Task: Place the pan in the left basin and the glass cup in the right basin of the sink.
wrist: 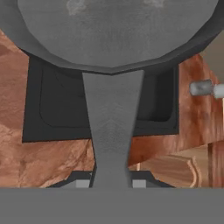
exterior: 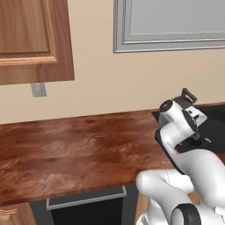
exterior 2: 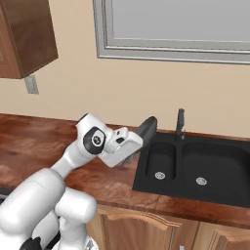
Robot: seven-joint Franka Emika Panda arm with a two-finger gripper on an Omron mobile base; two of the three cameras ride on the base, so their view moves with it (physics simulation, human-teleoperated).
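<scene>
My gripper is shut on the short handle of the pan, a dark grey skillet held tilted in the air above the counter, just left of the sink. In the hand view the pan spreads across the top. Its handle runs down between my fingertips, with the black sink beneath it. The narrow left basin and the wider right basin both hold nothing. A small pale grey cylinder, apparently the glass cup, sits on the counter beside the sink.
A slim dark faucet stands at the sink's back edge, close to the raised pan. The wooden counter stretches far to the left. A wall cabinet hangs above it, and a window frame is above the sink.
</scene>
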